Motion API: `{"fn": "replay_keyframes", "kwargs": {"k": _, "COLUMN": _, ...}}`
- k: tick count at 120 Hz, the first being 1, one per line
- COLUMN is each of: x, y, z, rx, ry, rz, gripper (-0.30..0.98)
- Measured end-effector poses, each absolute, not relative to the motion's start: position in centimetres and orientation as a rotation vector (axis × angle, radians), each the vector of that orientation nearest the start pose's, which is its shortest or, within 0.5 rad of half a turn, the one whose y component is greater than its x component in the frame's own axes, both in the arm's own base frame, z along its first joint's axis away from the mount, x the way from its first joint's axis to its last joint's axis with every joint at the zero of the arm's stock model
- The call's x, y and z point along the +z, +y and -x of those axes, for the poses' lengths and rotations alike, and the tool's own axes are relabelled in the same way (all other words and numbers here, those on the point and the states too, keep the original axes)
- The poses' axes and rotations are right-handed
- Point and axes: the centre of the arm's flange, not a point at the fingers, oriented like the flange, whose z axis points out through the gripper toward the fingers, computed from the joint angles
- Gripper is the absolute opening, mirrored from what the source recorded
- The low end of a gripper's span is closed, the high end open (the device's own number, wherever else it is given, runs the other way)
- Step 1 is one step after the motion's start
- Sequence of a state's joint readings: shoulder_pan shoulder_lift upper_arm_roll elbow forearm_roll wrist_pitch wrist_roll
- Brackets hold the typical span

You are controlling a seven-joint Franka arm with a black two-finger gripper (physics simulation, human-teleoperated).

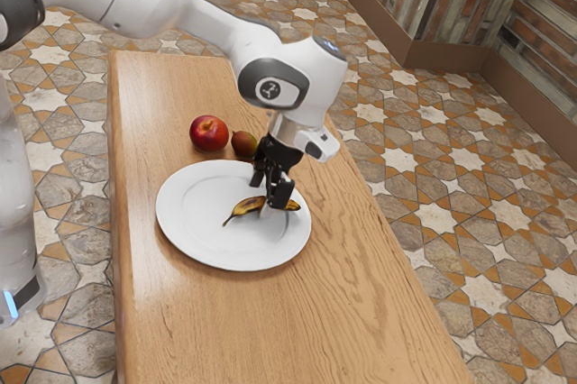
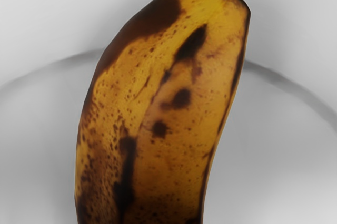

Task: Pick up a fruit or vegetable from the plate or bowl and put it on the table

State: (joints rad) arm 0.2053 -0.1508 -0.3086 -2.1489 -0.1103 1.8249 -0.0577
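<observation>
You have a ripe banana lying on the white plate, inside its rim; the black two-finger gripper is low over that same part of the plate, its fingers apart, one to each side of the fruit, with nothing visibly clamped. The red apple and a small green-and-red fruit sit just outside the plate's rim, so the banana is your piece to move.

Expect it to be light for your arm, but soft under that brown-spotted skin; a hard squeeze would likely bruise or split it, while the peel should give you fair friction. Take it across the thick middle, pads square to its length; the tapering ends would probably let it swing or roll out, and its curve may make it twist as you lift. Close gently, keep the fingertips from scraping the plate, raise the fruit above the rim, then lower it onto bare table beside the plate before you let go.
</observation>
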Motion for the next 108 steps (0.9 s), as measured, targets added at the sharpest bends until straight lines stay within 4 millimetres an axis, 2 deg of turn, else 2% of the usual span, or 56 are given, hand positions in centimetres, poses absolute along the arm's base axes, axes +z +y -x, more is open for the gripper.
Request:
{"fn": "replay_keyframes", "kwargs": {"k": 80, "x": 43.0, "y": -6.2, "z": -49.0, "rx": 0.312, "ry": -0.015, "rz": 3.176, "gripper": 0.67}}
{"fn": "replay_keyframes", "kwargs": {"k": 92, "x": 42.8, "y": -6.2, "z": -49.0, "rx": 0.315, "ry": -0.019, "rz": 3.176, "gripper": 0.59}}
{"fn": "replay_keyframes", "kwargs": {"k": 108, "x": 42.8, "y": -6.1, "z": -49.0, "rx": 0.316, "ry": -0.026, "rz": 3.175, "gripper": 0.4}}
